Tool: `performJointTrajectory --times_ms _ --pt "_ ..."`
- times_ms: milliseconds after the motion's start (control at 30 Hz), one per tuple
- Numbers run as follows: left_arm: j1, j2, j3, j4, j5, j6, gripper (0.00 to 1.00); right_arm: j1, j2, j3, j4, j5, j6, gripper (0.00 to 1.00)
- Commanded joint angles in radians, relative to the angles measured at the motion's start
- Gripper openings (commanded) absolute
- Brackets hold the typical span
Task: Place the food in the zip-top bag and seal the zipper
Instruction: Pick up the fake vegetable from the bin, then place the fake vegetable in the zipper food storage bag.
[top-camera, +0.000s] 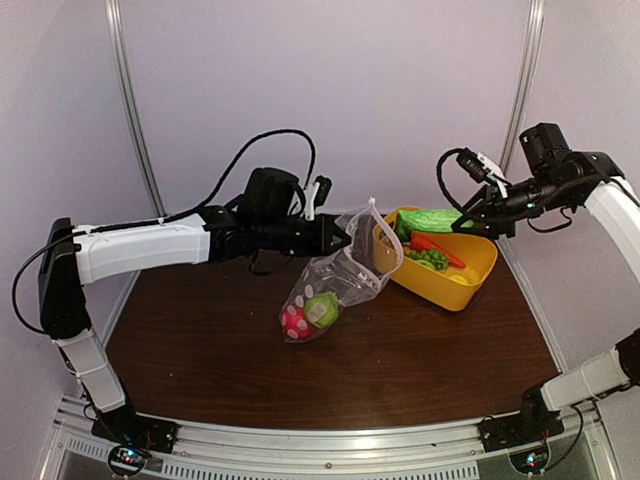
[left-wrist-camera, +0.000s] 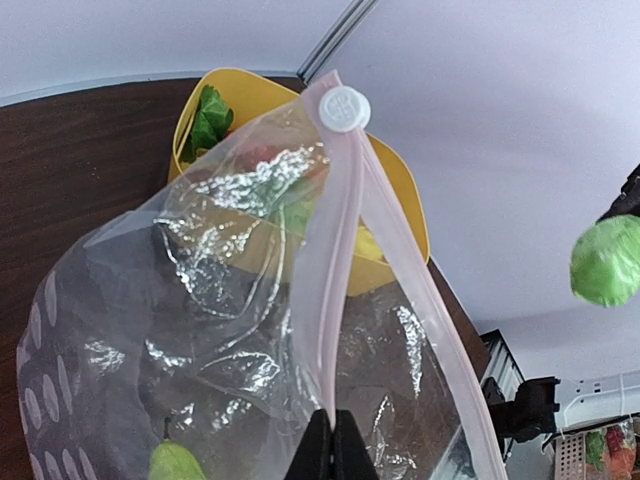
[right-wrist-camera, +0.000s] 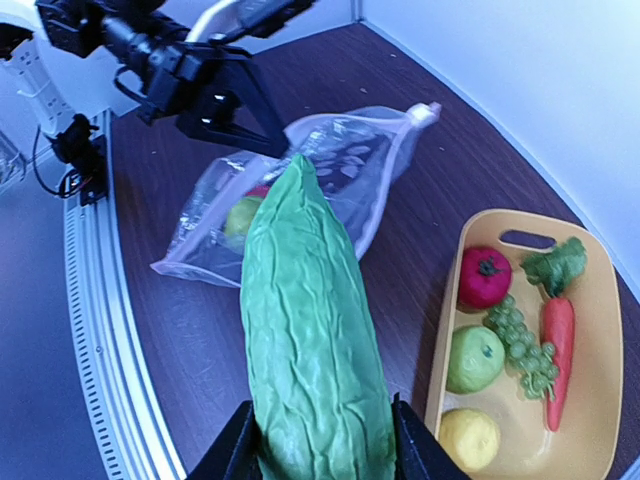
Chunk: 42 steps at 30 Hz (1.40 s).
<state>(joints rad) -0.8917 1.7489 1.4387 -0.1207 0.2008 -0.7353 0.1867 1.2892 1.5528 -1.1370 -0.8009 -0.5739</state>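
Note:
The clear dotted zip-top bag (top-camera: 335, 285) hangs mouth-up in mid-table with a pink fruit (top-camera: 294, 322) and a green fruit (top-camera: 322, 308) inside. My left gripper (top-camera: 338, 236) is shut on one lip of its pale zipper (left-wrist-camera: 335, 300), holding the mouth open; the white slider (left-wrist-camera: 343, 108) sits at the far end. My right gripper (top-camera: 462, 222) is shut on a long wrinkled green vegetable (right-wrist-camera: 310, 340), held above the yellow basket (top-camera: 478, 275). In the basket lie a red tomato (right-wrist-camera: 484, 277), green grapes (right-wrist-camera: 518, 335), a carrot (right-wrist-camera: 558, 355), a green apple (right-wrist-camera: 474, 358) and a lemon (right-wrist-camera: 469, 438).
Pale walls close in the back and sides. A metal rail (top-camera: 320, 455) runs along the near edge. The basket stands at the back right, next to the bag's mouth.

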Motion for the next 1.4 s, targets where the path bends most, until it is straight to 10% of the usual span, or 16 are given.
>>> performJointTrajectory --times_ms 0,967,1133,1367 --pt "0.007 0.011 0.040 0.040 0.026 -0.018 0.00 0.139 0.069 0.059 -0.070 0.033 -0.019 0.39" --pt "0.005 -0.075 -0.055 0.158 0.156 -0.061 0.00 0.594 0.403 0.260 0.083 0.664 -0.011 0.32" --pt "0.005 -0.100 -0.083 0.178 0.158 -0.068 0.00 0.599 0.398 0.219 0.132 0.658 -0.014 0.54" --pt "0.005 -0.116 -0.101 0.171 0.147 -0.067 0.00 0.597 0.354 0.195 0.158 0.597 0.018 0.59"
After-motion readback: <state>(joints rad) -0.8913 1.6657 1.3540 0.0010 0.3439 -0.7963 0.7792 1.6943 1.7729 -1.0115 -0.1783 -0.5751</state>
